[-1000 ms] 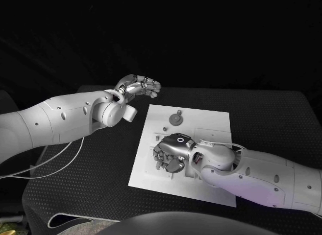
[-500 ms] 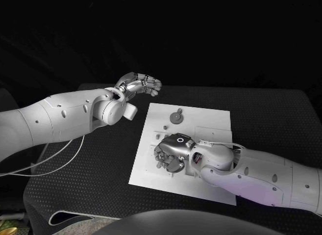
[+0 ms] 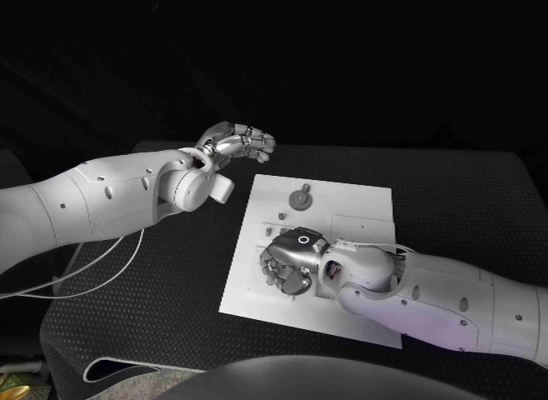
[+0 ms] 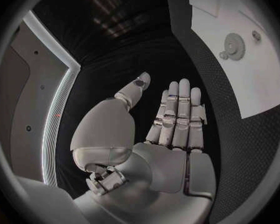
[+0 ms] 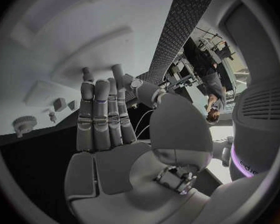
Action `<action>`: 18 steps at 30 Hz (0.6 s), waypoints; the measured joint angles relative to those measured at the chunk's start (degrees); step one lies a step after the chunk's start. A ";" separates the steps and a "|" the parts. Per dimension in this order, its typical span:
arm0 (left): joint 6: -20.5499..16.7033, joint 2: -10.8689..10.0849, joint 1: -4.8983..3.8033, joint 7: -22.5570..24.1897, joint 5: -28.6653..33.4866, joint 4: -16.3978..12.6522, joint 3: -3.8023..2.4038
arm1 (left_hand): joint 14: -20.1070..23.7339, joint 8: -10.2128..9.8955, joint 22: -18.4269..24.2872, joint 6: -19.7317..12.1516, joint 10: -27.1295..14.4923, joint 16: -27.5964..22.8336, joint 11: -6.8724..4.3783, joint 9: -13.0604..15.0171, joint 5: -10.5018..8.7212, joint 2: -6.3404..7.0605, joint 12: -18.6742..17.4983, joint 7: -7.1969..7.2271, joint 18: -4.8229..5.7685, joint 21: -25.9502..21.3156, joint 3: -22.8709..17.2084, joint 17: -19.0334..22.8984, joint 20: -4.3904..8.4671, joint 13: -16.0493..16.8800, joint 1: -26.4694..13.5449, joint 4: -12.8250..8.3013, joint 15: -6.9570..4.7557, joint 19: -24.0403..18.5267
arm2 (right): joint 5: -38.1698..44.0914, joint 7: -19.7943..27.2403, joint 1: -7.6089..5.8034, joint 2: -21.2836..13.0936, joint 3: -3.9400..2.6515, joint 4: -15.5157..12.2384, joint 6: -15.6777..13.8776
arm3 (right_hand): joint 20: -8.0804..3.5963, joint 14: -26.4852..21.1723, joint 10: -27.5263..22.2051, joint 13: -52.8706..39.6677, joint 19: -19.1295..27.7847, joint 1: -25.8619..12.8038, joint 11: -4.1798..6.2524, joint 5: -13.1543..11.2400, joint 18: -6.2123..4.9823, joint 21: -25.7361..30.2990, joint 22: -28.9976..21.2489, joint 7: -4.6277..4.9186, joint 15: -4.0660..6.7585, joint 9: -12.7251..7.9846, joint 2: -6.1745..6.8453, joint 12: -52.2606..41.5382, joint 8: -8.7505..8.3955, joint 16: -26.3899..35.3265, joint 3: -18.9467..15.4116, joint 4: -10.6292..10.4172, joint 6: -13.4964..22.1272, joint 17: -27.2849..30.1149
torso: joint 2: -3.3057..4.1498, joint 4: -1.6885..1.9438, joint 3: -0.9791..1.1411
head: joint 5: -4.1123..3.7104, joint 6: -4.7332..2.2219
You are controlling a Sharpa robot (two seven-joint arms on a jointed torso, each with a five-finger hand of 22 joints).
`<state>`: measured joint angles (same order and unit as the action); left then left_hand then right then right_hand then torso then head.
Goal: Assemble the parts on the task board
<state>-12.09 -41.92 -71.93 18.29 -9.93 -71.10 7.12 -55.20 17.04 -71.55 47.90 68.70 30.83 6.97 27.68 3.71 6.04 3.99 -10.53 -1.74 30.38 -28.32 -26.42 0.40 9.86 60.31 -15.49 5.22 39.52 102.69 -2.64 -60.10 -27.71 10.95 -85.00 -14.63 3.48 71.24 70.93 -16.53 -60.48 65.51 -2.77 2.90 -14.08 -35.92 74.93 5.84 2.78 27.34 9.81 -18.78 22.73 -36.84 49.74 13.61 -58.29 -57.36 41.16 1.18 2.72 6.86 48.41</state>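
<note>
Black textured table point(image 3: 142, 292), dark room behind. White task board point(image 3: 358, 204) lies mid-table. Nearest, the right hand point(image 3: 292, 260) hovers palm-down above the board's near-left part, fingers curled and close together over the white surface; can't tell if anything is under them. Beyond it on the board, small grey pegs point(image 3: 279, 219), then a round gear part point(image 3: 299, 200) near the far edge. Farthest, off the board's far-left corner, the left hand point(image 3: 238, 143) hovers above the table, fingers extended, holding nothing.
</note>
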 measured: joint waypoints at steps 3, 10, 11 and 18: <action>0.01 0.01 -0.01 -0.01 0.00 0.00 0.00 | 0.00 0.00 0.00 0.00 0.00 0.00 0.00 0.00 0.00 0.00 0.00 0.00 0.00 0.00 0.00 -0.06 0.00 0.00 0.00 0.00 0.00 0.00 | -0.28 0.02 0.00 0.12 0.08 0.00 0.18 | 0.42 -0.18 -0.75 0.02 0.43 -1.26 -0.53 1.36 -0.01 0.00 -0.01 0.23 -0.18 0.01 0.40 -0.01 -0.15 0.00 -0.86 0.44 0.14 0.36 | 0.00 0.02 0.00 | -0.02 0.01; 0.05 -0.03 -0.06 -0.06 0.00 0.01 -0.02 | 0.00 0.00 0.01 0.00 0.00 0.00 0.00 0.00 0.00 0.00 0.00 0.00 0.00 0.00 0.00 -0.05 0.00 0.00 0.00 0.00 0.00 0.00 | -1.20 0.19 0.09 0.14 0.28 0.16 0.72 | 0.92 -1.14 -2.99 0.35 0.94 -4.82 -1.34 2.91 -0.68 0.00 0.00 1.35 -0.72 -0.39 2.30 1.28 -1.72 0.00 -5.58 0.62 1.99 1.60 | 0.00 0.02 -0.04 | -0.08 0.01; 0.06 -0.03 -0.07 -0.06 0.00 0.01 -0.02 | 0.00 0.00 0.01 0.00 0.00 0.00 0.00 0.00 0.00 0.00 0.00 0.00 0.00 0.00 0.00 -0.08 0.00 0.00 0.00 0.00 0.00 0.00 | -1.29 0.19 0.10 0.12 0.29 0.21 0.81 | 0.90 -1.29 -3.18 0.42 0.95 -4.93 -1.54 2.93 -0.68 0.00 0.01 1.52 -0.87 -0.46 2.40 1.51 -1.85 0.00 -5.96 0.71 2.17 1.72 | 0.00 0.02 -0.03 | -0.08 0.01; 0.08 -0.03 -0.08 -0.09 0.00 0.00 -0.02 | 0.00 0.00 -0.04 0.00 0.00 0.00 0.00 0.00 0.00 0.00 0.00 0.00 0.00 0.00 0.00 -0.11 0.00 -0.05 0.00 0.00 0.00 0.00 | -1.88 0.27 0.08 0.12 0.26 0.22 0.95 | 0.73 -1.56 -4.92 0.65 1.16 -4.63 -2.05 2.93 -0.56 0.00 0.08 2.15 -0.94 -0.83 3.09 2.41 -3.00 0.00 -7.81 1.12 3.81 2.55 | 0.00 0.02 -0.04 | -0.07 -0.04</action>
<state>-12.01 -41.95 -72.02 18.20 -9.93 -71.10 7.10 -55.20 17.04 -71.59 47.90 68.70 30.83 6.97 27.68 3.71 6.04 3.99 -10.53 -1.74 30.38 -28.32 -26.52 0.40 9.81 60.31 -15.49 5.22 39.52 100.81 -2.38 -60.02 -27.59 11.22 -84.78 -13.68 4.21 69.68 66.01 -15.88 -59.32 60.87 -4.82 5.83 -14.63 -35.92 75.01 7.99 1.84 26.52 12.90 -16.37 19.73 -36.84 41.93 14.73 -54.48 -54.80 41.16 1.20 2.69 6.79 48.37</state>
